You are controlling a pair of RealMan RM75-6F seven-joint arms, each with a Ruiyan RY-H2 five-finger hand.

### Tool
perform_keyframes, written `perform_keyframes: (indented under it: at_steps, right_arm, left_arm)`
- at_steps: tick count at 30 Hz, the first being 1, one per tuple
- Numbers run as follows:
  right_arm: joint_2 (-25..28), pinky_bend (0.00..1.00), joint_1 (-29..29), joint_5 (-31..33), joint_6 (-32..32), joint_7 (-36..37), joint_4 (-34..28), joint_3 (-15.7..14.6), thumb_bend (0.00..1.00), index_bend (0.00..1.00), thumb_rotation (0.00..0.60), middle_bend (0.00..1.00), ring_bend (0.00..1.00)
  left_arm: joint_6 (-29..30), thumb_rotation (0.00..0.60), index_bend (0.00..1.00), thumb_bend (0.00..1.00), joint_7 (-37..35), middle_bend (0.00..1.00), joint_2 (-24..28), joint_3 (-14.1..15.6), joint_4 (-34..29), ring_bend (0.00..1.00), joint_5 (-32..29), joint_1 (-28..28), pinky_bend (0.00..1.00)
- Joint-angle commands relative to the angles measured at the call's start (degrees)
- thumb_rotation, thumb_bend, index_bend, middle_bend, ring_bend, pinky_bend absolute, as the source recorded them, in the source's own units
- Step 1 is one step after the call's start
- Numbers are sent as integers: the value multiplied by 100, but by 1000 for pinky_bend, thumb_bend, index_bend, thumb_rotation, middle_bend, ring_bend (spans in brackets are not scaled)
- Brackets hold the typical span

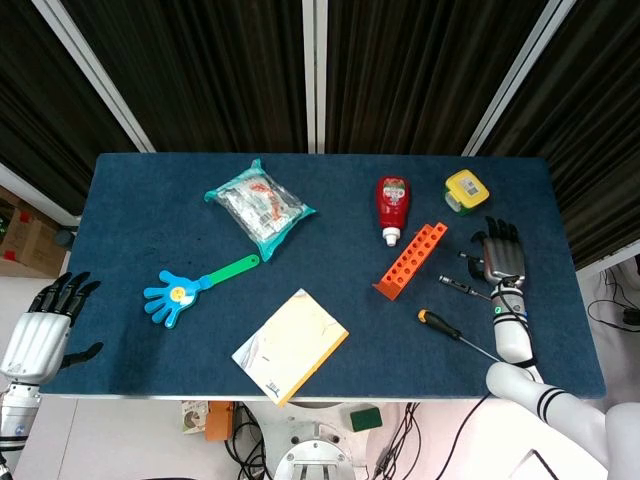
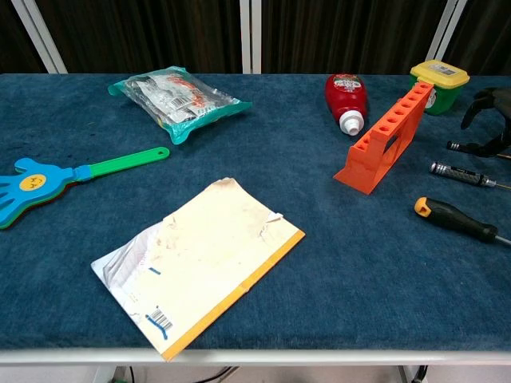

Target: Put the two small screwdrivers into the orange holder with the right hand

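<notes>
The orange holder (image 1: 412, 260) (image 2: 383, 136) lies on the blue table, right of centre, with its row of holes facing up. One small dark screwdriver (image 1: 456, 287) (image 2: 461, 171) lies on the cloth just right of the holder. The second small screwdriver (image 1: 467, 257) (image 2: 463, 146) lies a little farther back, its far end under the thumb side of my right hand (image 1: 501, 260) (image 2: 489, 120). That hand sits low over the table with fingers spread and pointing away, and I see no firm grip. My left hand (image 1: 45, 322) hangs off the table's left edge, fingers apart and empty.
A larger screwdriver with an orange and black handle (image 1: 441, 323) (image 2: 453, 217) lies near the front right. A red sauce bottle (image 1: 392, 205) (image 2: 346, 96) and a yellow-lidded tub (image 1: 464, 190) (image 2: 439, 80) are behind the holder. A snack bag (image 1: 258, 207), a blue hand clapper (image 1: 175, 292) and a torn envelope (image 1: 290, 345) lie to the left.
</notes>
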Motion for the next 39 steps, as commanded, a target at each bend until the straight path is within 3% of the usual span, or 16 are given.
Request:
perform_keyframes:
  at_steps: [1,30,39]
  right_arm:
    - [2,0,-5,-27,1,14,3,-5,397,372,600,36,0]
    - [-296,0,126,133,-126,-179,326,74,403,444,600,34,0]
    - [-379,0,160,202,-159,-281,445,97,446,482,600,37,0]
  left_arm:
    - [-4,600,153,53,13,84,-3,1,-1,41,-4,0,181]
    - [-31,600,153,53,134,84,-31,21,-24,41,14,-22,182]
    - [1,600,154,53,146,84,-46,12,-18,41,8,-10,181]
